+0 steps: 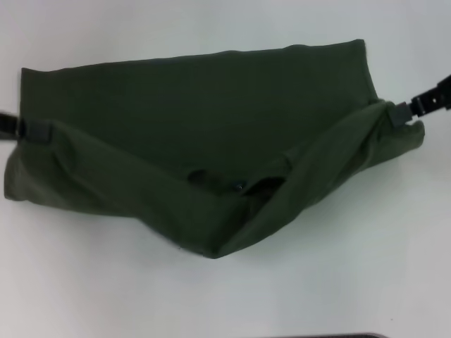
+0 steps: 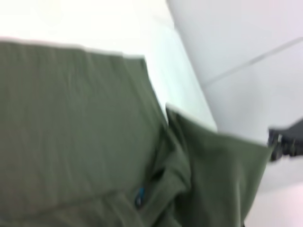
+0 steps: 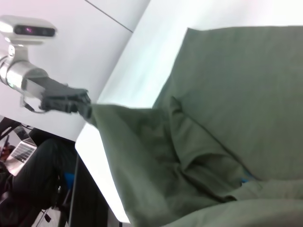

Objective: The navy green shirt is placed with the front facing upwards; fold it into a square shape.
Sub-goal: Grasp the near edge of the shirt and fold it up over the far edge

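While the navy green shirt (image 1: 204, 127) lay spread across the white counter (image 1: 338, 282), both grippers held its near edge up off the surface. The left gripper (image 1: 32, 131) sat at the shirt's left end, its dark fingers pressed together on a pinch of the cloth. The right gripper (image 1: 403, 111) was at the far right end, its fingers likewise clamped on the fabric's edge, with the arm's black links running off toward the frame's border.

Between the two grips the lifted edge sagged toward the middle, forming a long fold that drooped lowest near the centre of the counter's near side. The far part of the shirt stayed flat on the counter, its back edge running straight across. Near the middle of the sagging fold the neck opening showed as a dark hollow with a small label (image 1: 240, 187) inside it.

From the left wrist view, the shirt (image 2: 71, 123) filled most of the frame, a spot of blue label (image 2: 139, 196) visible in the creases, and the right gripper (image 2: 279, 144) showed far off holding the cloth's corner. From the right wrist view, the left gripper (image 3: 83, 106) gripped the raised corner of the shirt (image 3: 236, 94) beyond the counter's edge.
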`<state>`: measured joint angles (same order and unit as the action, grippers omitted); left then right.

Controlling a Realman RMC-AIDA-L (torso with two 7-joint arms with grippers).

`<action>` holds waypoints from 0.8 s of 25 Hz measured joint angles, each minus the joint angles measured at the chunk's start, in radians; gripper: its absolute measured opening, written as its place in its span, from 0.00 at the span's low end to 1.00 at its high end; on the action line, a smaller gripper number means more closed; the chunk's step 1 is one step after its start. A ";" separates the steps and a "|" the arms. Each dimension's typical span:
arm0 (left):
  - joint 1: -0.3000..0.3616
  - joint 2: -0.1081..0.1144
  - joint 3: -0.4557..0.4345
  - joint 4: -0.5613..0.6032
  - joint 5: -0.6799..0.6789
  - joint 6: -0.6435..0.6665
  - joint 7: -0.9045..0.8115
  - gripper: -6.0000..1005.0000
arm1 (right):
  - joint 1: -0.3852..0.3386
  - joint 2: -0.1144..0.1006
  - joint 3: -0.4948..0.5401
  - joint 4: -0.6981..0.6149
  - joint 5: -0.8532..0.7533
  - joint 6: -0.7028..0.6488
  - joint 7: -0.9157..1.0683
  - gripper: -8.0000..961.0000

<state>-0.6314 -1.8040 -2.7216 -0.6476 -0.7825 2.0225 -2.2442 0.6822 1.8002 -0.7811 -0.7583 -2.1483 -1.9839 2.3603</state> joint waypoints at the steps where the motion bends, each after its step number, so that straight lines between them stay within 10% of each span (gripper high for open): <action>1: 0.000 0.000 -0.025 -0.001 -0.001 -0.006 -0.002 0.04 | -0.003 0.001 0.000 0.001 -0.008 0.000 0.000 0.05; 8: -0.008 -0.014 -0.068 -0.004 -0.003 -0.128 -0.078 0.05 | -0.021 0.000 0.058 0.005 -0.025 0.038 0.010 0.05; 20: -0.069 -0.112 -0.052 -0.004 -0.022 -0.439 -0.158 0.05 | 0.057 0.036 0.068 0.075 -0.025 0.307 0.027 0.06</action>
<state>-0.7009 -1.9157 -2.7733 -0.6519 -0.8042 1.5839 -2.4021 0.7394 1.8357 -0.7129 -0.6835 -2.1731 -1.6773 2.3873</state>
